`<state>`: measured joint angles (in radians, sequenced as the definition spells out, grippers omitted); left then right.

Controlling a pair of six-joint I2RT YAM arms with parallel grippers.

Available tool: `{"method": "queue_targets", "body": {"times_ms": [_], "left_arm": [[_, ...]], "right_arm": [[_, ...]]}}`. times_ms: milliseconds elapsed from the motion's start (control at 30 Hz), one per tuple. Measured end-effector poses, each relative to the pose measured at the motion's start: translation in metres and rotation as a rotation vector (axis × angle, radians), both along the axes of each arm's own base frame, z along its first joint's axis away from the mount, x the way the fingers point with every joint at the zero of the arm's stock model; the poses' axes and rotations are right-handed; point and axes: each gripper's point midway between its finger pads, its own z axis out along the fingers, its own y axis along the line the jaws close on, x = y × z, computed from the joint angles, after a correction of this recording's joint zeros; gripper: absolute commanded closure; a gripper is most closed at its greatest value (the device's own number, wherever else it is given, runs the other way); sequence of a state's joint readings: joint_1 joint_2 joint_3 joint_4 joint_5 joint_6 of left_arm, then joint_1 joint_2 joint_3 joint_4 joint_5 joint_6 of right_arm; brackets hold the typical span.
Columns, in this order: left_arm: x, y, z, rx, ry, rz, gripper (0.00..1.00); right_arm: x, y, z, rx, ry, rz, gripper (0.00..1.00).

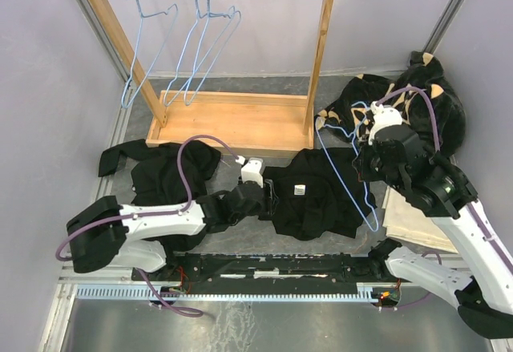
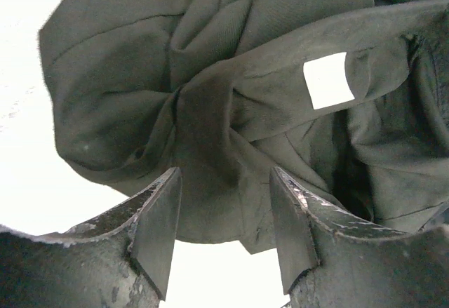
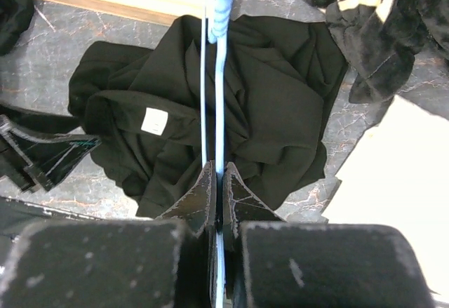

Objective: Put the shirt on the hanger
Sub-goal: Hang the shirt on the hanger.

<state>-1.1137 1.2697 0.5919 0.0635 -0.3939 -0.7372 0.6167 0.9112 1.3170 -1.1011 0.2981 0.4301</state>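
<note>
The shirt lies crumpled on the surface just in front of the wooden rack, with its white tag showing. The left gripper, also in front of the rack's base, has its jaws parted around a fold of cloth that is not yet pinched. It should close on one layer near the tag so the neck opens. The right gripper, beyond the rack's right post, is clamped on the hanger. It should feed one shoulder of the hanger into that opening.
</note>
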Motion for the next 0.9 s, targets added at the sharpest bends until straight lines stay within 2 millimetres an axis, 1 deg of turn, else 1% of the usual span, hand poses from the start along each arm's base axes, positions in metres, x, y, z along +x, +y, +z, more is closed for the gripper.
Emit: {"method": "queue_targets", "body": {"times_ms": [133,200,333,367,400,500,633,767,900], "left_arm": [[-0.002,-0.011,-0.012,0.031,0.004,-0.005,0.50],[-0.004,-0.013,-0.018,0.049,0.009,-0.010,0.55],[-0.006,-0.014,-0.027,0.074,0.015,-0.001,0.70],[-0.006,-0.014,-0.027,0.074,0.014,0.003,0.76],[-0.004,-0.013,-0.027,0.073,0.012,0.012,0.83],[-0.002,-0.011,-0.027,0.078,0.006,0.030,0.97],[0.001,-0.008,-0.022,0.110,0.004,0.048,0.97],[0.004,-0.008,-0.006,0.118,-0.005,0.060,0.97],[0.003,0.004,0.013,0.104,-0.013,0.065,0.97]], "right_arm": [[-0.009,0.000,0.002,0.028,-0.019,0.037,1.00],[-0.014,-0.001,0.006,0.039,-0.043,0.056,1.00],[-0.025,-0.009,0.013,0.045,-0.096,0.085,1.00],[-0.027,-0.011,0.015,0.045,-0.107,0.090,1.00],[-0.030,-0.013,0.017,0.045,-0.123,0.100,1.00],[-0.039,-0.017,0.019,0.033,-0.141,0.137,1.00],[-0.048,-0.021,0.016,-0.007,-0.134,0.184,1.00],[-0.058,-0.022,0.020,-0.044,-0.121,0.259,1.00],[-0.069,-0.017,0.025,-0.075,-0.097,0.366,1.00]]}}
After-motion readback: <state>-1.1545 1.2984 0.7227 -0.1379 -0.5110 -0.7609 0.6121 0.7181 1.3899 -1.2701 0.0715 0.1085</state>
